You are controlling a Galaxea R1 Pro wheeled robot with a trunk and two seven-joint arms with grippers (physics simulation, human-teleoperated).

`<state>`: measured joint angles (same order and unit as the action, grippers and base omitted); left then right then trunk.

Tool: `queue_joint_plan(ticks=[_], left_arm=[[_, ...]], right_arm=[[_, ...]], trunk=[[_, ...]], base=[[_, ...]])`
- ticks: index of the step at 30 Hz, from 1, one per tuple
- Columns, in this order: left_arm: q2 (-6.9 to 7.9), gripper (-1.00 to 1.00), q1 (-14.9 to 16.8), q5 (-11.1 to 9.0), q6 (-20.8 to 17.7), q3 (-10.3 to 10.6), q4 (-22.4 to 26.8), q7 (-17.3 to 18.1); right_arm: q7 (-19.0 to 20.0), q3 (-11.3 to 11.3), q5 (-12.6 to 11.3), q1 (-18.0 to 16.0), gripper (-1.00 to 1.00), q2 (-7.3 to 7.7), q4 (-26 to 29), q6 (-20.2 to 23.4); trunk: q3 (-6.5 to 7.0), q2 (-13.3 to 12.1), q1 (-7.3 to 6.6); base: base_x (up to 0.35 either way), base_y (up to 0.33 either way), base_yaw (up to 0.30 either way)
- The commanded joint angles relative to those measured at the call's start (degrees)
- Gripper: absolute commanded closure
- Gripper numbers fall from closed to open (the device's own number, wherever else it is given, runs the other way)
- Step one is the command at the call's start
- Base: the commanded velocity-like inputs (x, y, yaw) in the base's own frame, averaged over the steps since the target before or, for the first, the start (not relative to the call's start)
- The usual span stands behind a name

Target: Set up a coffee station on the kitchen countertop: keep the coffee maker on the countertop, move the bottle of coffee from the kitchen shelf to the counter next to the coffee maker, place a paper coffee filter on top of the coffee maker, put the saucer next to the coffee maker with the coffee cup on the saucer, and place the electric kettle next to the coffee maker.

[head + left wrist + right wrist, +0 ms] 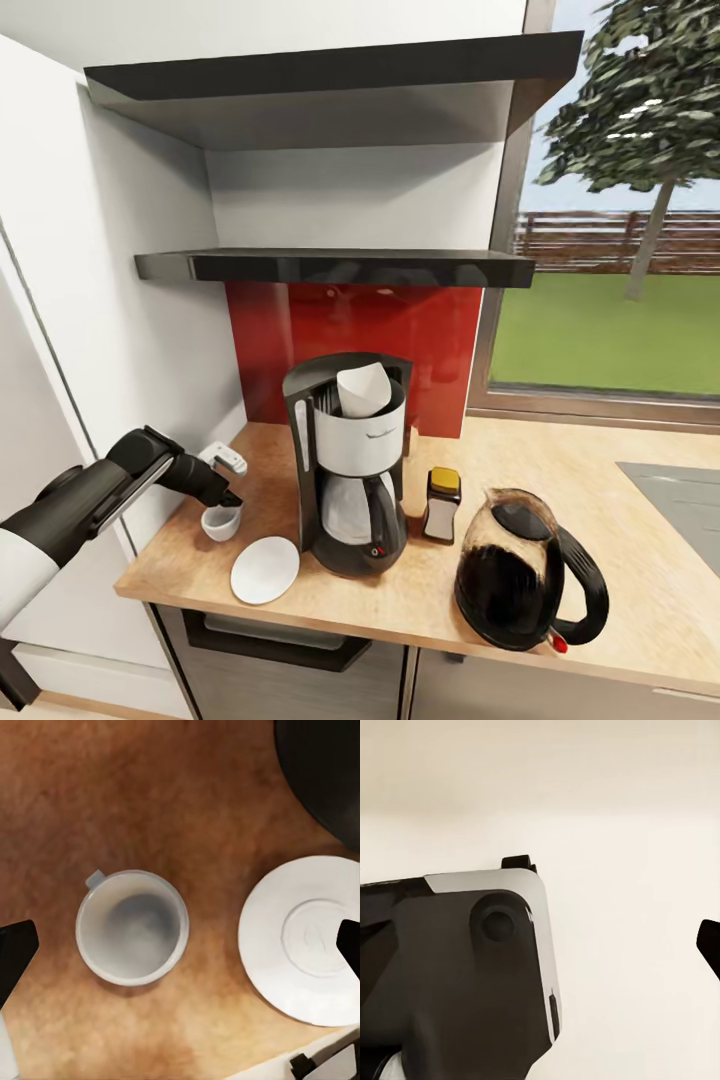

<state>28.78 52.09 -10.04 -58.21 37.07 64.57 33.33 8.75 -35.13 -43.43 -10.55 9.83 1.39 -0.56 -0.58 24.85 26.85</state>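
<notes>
Left gripper (180,945) hangs spread wide above upright coffee cup (132,927), beside flat saucer (304,937).

- Coffee maker (352,470) stood upright on the kitchen countertop (620,520), white paper coffee filter (362,390) in its top.
- Bottle of coffee (441,505) at its 3 o'clock, just beside.
- Electric kettle (520,570) at 4 o'clock.
- Saucer (265,570) at 8 o'clock, bare.
- Coffee cup (221,521) at 9 o'clock, upright on the wood, apart from the saucer.
- Kitchen shelf (340,266) above.

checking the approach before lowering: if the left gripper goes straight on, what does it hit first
Probably the coffee cup; the left gripper is open, fingers wide apart, though its exact centring is uncertain.
</notes>
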Motion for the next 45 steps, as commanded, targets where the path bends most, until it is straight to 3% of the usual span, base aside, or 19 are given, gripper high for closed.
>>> queue_joint_plan(ticks=[1,18,33,45], left_arm=[[0.05,-1.0,0.1,-0.5,-0.3,0.2,0.0,-0.3],[0.05,-1.0,0.0,-0.5,-0.2,0.3,-0.1,-0.3],[-0.05,-1.0,-0.1,-0.2,0.6,0.9,-4.9,-0.5],[-1.97,-1.0,-0.1,-0.2,0.7,1.3,-5.2,-0.5]], right_arm=[[0.2,-0.5,-0.6,0.0,-1.0,0.02,0.0,-0.1],[0.2,-0.5,-0.6,0.0,-1.0,0.02,0.0,-0.1],[0.2,-0.5,-0.6,0.0,-1.0,0.02,0.0,-0.1],[0.2,-0.5,-0.6,0.0,-1.0,-0.05,0.0,-0.1]], trunk=[[-0.06,0.1,0.03],[-0.06,0.1,0.03],[-0.06,0.1,0.03],[-0.06,0.1,0.03]], base=[[0.028,0.0,0.0],[0.003,0.0,-0.098],[0.013,0.0,-0.007],[0.126,0.0,0.0]])
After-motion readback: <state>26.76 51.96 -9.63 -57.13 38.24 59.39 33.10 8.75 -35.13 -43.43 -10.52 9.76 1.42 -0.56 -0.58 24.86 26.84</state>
